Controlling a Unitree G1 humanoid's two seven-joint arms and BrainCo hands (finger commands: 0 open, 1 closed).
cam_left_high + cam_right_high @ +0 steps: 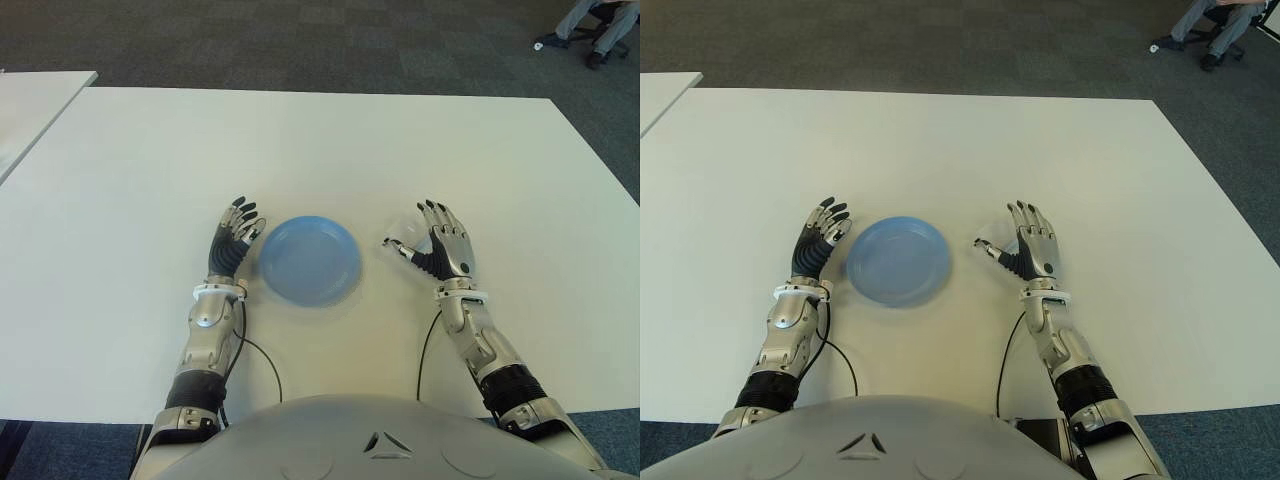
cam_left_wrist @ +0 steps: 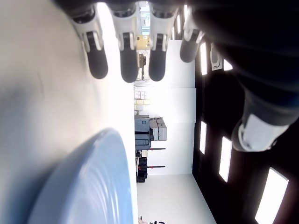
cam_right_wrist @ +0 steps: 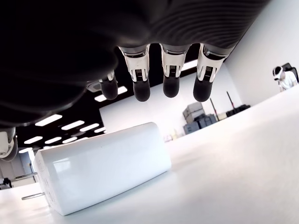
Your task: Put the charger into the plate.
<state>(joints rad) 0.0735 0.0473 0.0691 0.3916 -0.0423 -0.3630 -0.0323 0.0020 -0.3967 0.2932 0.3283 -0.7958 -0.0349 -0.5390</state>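
Nearest, the robot's two forearms reach forward over the white table. The left hand shows just left of the blue plate, fingers straight and loosely spread, holding nothing; in the left wrist view its fingertips hang over bare table with the plate rim close beside them. The plate holds nothing. The right hand shows to the right of the plate, fingers extended and slack, holding nothing. Under it lies the white charger, flat on the table with its prongs pointing away from the fingertips, which hover above it without touching. In the eye views the charger peeks out beside the thumb, near the plate but apart from it. Far off, a person's legs show on the carpet beyond the table's far right corner.
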